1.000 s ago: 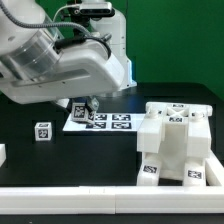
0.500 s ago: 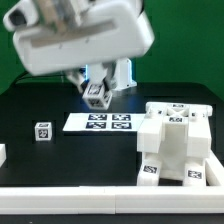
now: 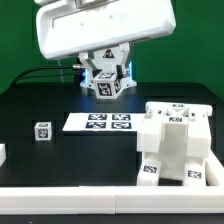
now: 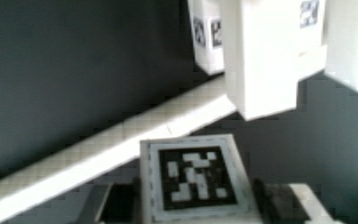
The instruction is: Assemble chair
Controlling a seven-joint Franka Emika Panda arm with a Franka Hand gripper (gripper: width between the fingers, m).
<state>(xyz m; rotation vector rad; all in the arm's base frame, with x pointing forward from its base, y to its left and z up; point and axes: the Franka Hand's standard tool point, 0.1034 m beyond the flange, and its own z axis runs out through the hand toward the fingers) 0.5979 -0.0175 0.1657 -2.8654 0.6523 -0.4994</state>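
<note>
Presently the gripper (image 3: 106, 78) clamps a small tagged chair part (image 3: 108, 86) high above the middle of the table, apparently for unobstructed transfer to the partly assembled chair (image 3: 175, 140).

The black table (image 3: 40, 175) bears the marker board (image 3: 98, 122), a small tagged cube (image 3: 42, 131) and the part-built chair (image 3: 175, 145).

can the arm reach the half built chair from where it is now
Probably yes: the tool hangs above the table, shut on a small tagged part, and nothing stands between it and the chair structure.
</note>
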